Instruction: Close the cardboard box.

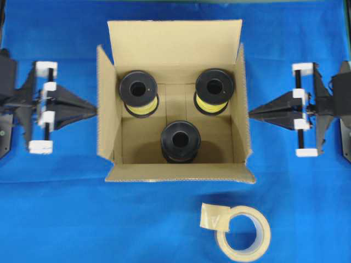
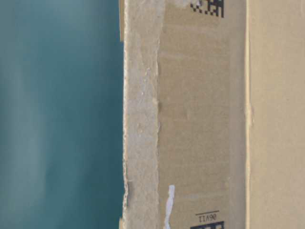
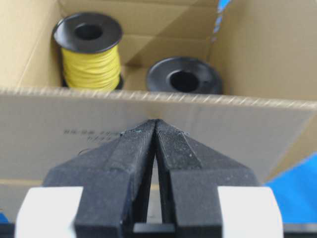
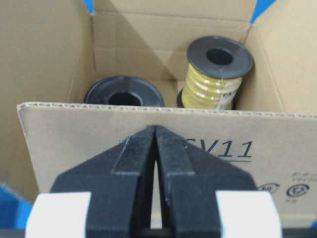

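The brown cardboard box (image 1: 173, 60) stands open in the middle of the blue table, its four flaps upright or splayed outward. Inside stand two yellow-wound spools (image 1: 139, 92) (image 1: 214, 89) and one black spool (image 1: 180, 141). My left gripper (image 1: 94, 110) is shut and empty, its tip at the outer face of the left flap (image 3: 74, 134). On the other side my right gripper (image 1: 250, 114) is likewise shut with nothing in it, tip against the right flap (image 4: 277, 148). The table-level view shows a close cardboard wall (image 2: 200, 119) with black printed marks beside a blurred blue-green background.
A beige tape roll (image 1: 243, 233) with a loose end lies on the blue cloth in front of the box, right of centre. Blue cloth (image 1: 55, 219) surrounds the box on all sides.
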Action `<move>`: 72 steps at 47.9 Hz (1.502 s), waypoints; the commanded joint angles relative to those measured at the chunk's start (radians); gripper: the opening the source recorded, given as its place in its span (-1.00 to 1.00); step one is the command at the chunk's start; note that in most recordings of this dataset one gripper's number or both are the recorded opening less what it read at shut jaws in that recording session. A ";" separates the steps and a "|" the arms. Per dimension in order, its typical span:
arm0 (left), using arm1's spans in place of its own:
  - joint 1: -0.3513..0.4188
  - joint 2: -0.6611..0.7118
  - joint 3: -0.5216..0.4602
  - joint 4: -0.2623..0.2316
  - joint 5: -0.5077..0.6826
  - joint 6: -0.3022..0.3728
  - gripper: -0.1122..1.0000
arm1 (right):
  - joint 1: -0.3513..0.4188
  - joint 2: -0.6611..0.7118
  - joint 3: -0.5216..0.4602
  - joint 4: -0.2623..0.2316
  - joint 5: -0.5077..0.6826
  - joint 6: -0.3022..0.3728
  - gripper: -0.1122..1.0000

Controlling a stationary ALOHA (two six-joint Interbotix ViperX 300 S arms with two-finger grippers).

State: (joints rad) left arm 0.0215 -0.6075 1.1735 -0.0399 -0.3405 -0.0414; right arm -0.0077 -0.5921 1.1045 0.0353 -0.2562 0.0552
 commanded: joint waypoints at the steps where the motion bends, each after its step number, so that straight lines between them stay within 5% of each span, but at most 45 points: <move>1: 0.017 0.074 -0.054 0.000 -0.041 0.002 -0.79 | -0.005 0.057 -0.040 0.000 -0.061 -0.002 -0.79; 19: 0.020 0.379 -0.241 0.002 -0.083 0.002 -0.79 | -0.029 0.328 -0.133 0.008 -0.153 0.002 -0.79; 29: 0.020 0.485 -0.273 0.002 -0.084 -0.002 -0.79 | -0.032 0.446 -0.152 0.051 -0.172 0.003 -0.79; 53: 0.074 0.534 -0.339 0.000 -0.121 0.003 -0.79 | -0.032 0.449 -0.158 0.055 -0.175 0.003 -0.79; 72: 0.189 0.660 -0.552 0.002 -0.120 0.129 -0.79 | -0.031 0.449 -0.156 0.055 -0.175 0.003 -0.79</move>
State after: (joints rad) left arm 0.1979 0.0476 0.6657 -0.0399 -0.4541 0.0782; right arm -0.0368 -0.1350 0.9649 0.0874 -0.4218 0.0583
